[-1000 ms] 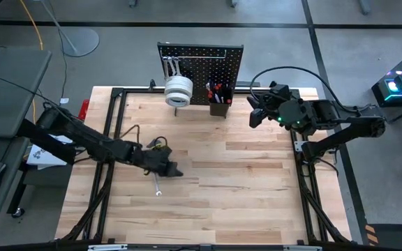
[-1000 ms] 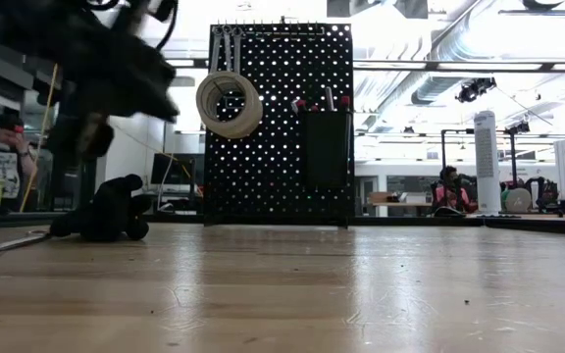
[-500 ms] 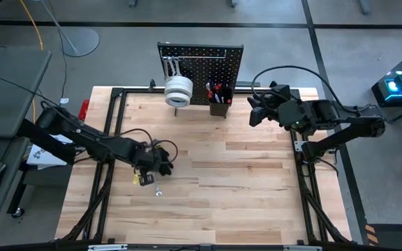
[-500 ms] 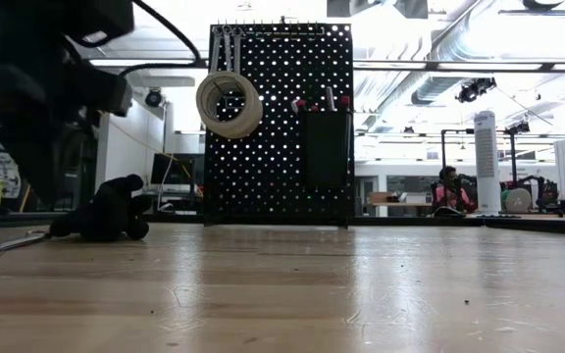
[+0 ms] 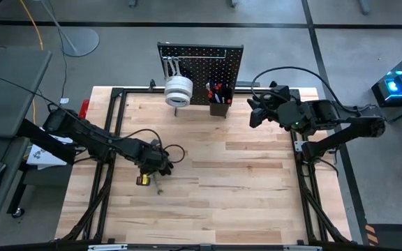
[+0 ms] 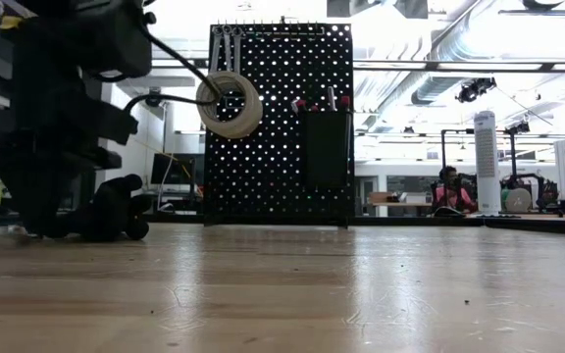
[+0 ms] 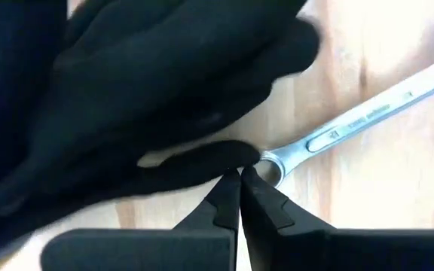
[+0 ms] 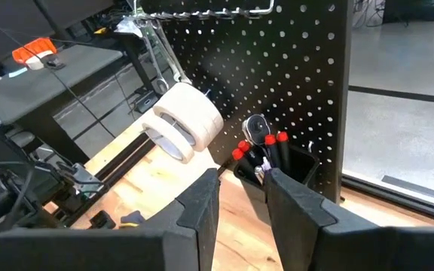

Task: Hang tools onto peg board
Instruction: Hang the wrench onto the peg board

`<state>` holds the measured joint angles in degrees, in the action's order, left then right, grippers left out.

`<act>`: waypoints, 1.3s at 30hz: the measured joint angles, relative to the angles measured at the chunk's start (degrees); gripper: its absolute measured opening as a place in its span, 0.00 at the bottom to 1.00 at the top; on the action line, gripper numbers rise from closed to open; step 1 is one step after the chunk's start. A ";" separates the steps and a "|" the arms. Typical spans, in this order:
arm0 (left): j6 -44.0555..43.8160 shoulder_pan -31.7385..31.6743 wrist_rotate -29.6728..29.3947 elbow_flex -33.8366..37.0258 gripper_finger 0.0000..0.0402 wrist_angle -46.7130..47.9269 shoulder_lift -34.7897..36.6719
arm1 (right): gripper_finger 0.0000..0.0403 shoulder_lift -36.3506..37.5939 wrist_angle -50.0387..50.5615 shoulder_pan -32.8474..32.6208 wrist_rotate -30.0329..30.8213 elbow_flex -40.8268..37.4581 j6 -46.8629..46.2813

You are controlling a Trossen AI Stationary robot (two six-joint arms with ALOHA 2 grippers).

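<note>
A silver wrench (image 7: 353,117) lies flat on the wooden table, also showing in the high view (image 5: 158,187). Its ring end (image 7: 274,165) lies against a black glove (image 7: 164,98). The glove also shows in the low view (image 6: 111,211). My left gripper (image 7: 239,177) points down at that spot, fingers shut with nothing between them; in the high view it is left of the table's middle (image 5: 156,171). My right gripper (image 8: 243,199) is open and empty in the air at the far right (image 5: 253,111), facing the peg board (image 5: 201,59). My left gripper comes from above, its shut fingertips (image 7: 230,188) at the place where a finger of the black glove (image 7: 202,162) meets the wrench's ring end. I cannot tell whether the tips touch either thing. Both things lie on the table.
The peg board (image 6: 282,127) stands upright at the table's far edge. White tape rolls (image 8: 183,120) and silver wrenches (image 8: 157,53) hang on its hooks. Its black bin (image 8: 277,162) holds red-handled screwdrivers. A person sits in the room beyond (image 6: 449,191).
My left gripper has tipped from lying nearly level to pointing down. It has drawn back a little toward the table's left edge and come down over the wrench and black glove. The glove has stayed where it was; the wrench no longer shows in the low view.
</note>
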<state>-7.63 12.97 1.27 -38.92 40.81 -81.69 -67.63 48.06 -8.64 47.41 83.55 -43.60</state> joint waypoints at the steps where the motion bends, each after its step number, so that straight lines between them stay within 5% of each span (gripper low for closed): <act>1: 0.70 0.01 0.14 0.04 0.00 -0.55 -0.02 | 0.26 -0.05 0.10 0.00 -0.18 0.00 0.01; 19: 0.85 0.27 -1.58 -3.66 0.00 4.75 1.59 | 0.26 -1.12 4.21 0.00 -1.85 0.00 0.05; 25: 6.55 1.53 4.60 -3.00 0.00 2.67 2.28 | 0.26 -1.34 4.57 0.00 -0.88 0.00 0.07; 39: 8.34 0.87 3.61 -2.05 0.00 -1.40 1.98 | 0.26 -2.22 4.90 0.00 -0.56 0.02 -0.40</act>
<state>0.71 13.85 4.89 -40.97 39.41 -79.70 -69.85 52.96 -8.64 46.85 83.57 -44.01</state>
